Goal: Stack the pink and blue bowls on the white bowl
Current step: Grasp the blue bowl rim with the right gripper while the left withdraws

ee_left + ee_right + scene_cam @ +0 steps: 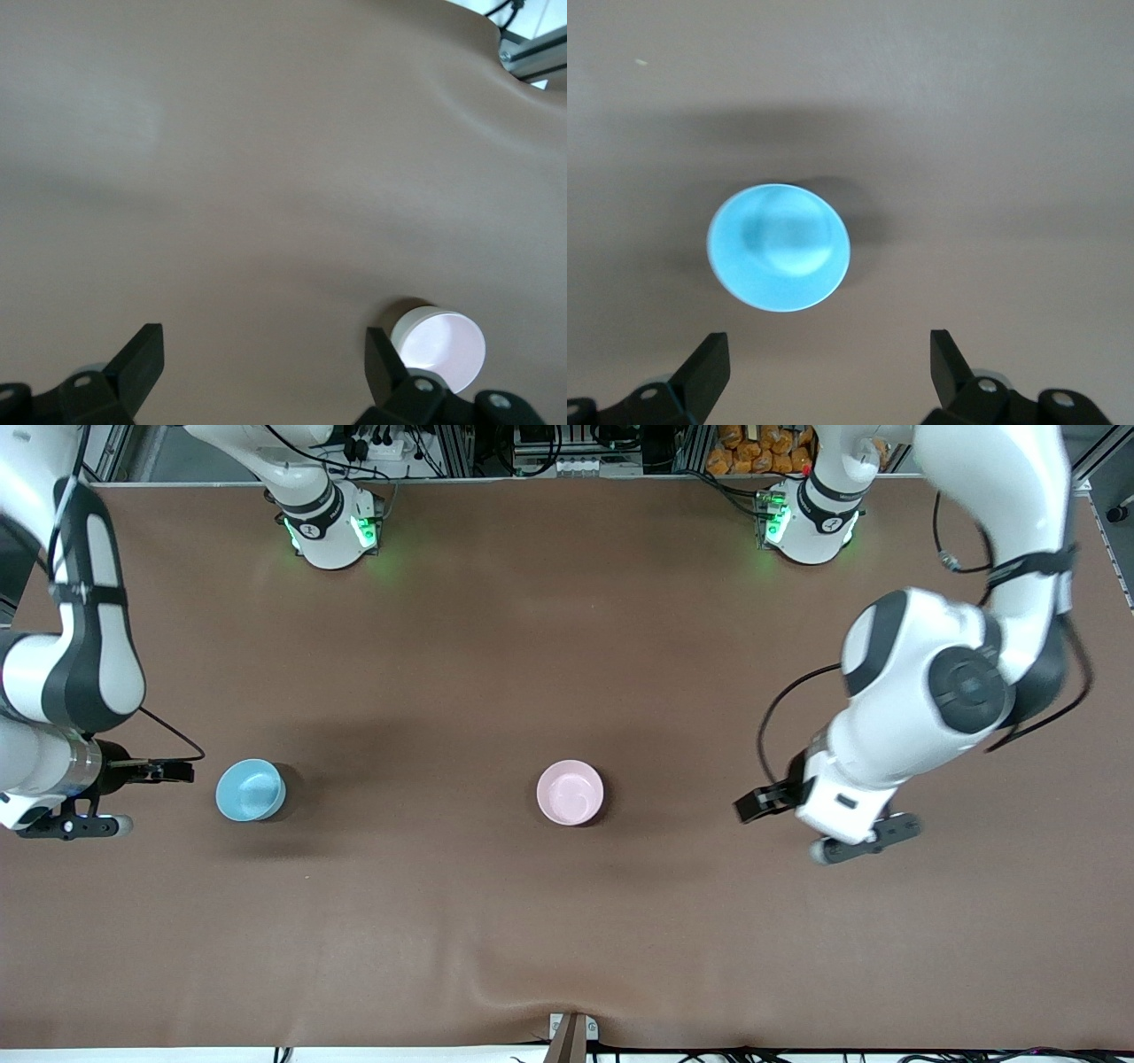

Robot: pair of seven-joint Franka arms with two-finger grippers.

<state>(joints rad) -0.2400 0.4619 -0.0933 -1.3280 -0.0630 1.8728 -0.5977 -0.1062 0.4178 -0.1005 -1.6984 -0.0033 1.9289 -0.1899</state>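
Front view shows the blue bowl (pixel 251 790) just beside the right end effector (pixel 133 797), toward the right arm's end of the brown worktop (pixel 567 646); the pink bowl (pixel 570 792) sits mid-worktop, well apart from the left end effector (pixel 819 828). Both end effectors are spread wide and empty. The white bowl shows beneath the pink one.
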